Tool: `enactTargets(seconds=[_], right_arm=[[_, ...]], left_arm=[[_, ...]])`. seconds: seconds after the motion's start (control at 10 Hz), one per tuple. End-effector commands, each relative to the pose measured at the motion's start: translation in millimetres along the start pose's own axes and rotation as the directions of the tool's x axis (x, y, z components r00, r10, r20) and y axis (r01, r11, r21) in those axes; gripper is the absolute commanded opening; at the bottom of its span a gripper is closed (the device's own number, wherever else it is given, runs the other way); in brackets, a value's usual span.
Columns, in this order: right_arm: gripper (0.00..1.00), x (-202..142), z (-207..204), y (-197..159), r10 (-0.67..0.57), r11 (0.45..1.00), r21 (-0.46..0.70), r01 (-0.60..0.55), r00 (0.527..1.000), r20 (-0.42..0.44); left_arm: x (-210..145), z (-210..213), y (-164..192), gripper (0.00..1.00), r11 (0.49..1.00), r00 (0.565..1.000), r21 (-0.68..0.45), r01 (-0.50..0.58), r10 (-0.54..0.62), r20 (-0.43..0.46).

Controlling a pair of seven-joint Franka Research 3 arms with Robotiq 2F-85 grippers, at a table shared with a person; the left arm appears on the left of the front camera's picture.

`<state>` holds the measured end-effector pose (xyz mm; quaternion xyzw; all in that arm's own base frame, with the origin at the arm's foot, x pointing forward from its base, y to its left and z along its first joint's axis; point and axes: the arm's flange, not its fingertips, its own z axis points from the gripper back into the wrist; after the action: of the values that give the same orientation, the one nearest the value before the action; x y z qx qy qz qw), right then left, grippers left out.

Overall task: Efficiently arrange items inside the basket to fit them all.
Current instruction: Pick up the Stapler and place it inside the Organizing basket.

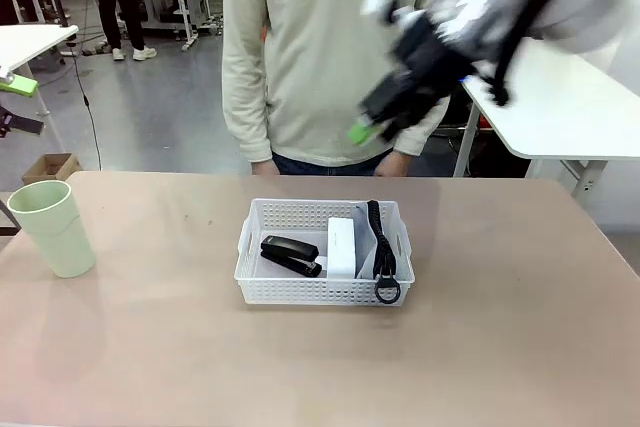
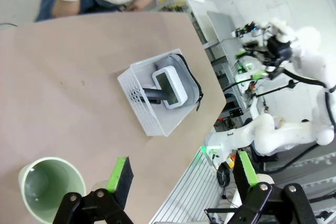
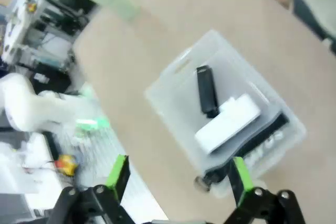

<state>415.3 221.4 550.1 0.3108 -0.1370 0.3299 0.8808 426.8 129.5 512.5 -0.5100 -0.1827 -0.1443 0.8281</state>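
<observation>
— On the table's left side: one pale green cup (image 1: 55,227), upright, well apart from the basket (image 1: 300,292). How do we list it?
— Light, stiff, smooth-walled, likely to tip; we'd pinch it at the rim. The basket holds the stapler (image 1: 291,254), white device (image 1: 341,245) and pouch (image 3: 265,140).
— Pincers?
— Left gripper (image 2: 184,174) and right gripper (image 1: 372,125): both spread wide, holding nothing.

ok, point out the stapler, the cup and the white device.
stapler (image 1: 291,254), front view, middle of its black body.
cup (image 1: 54,229), front view, its side wall.
white device (image 2: 170,85), left wrist view, its grey top panel.
</observation>
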Motion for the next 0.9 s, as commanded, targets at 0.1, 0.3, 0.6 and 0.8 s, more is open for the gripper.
enactTargets(seconds=[0.1, 0.3, 0.6, 0.8], right_arm=[[1.0, -153.8, 95.7, -62.2, -0.109, 0.936, 0.347, 0.053, 0.984, 0.142], [1.0, -239.3, 123.9, -106.9, -0.163, 0.81, 0.585, 0.046, 0.975, 0.149], [1.0, -329.4, 84.2, -177.7, -0.487, 0.603, 0.739, 0.3, 0.873, 0.043], [1.0, -298.5, 121.0, -115.4, -0.324, 0.708, 0.689, 0.154, 0.938, 0.124]], left_arm=[[-1.4, 1.3, -1.5, 1.0, 1.0, 1.0, 0.001, 0.008, -0.008, -0.01], [-1.4, 1.3, -1.5, 1.0, 1.0, 1.0, 0.001, 0.008, -0.008, -0.01], [-1.4, 1.3, -1.5, 1.0, 1.0, 1.0, 0.001, 0.008, -0.008, -0.01], [-1.4, 1.3, -1.5, 1.0, 1.0, 1.0, 0.001, 0.008, -0.008, -0.01]])
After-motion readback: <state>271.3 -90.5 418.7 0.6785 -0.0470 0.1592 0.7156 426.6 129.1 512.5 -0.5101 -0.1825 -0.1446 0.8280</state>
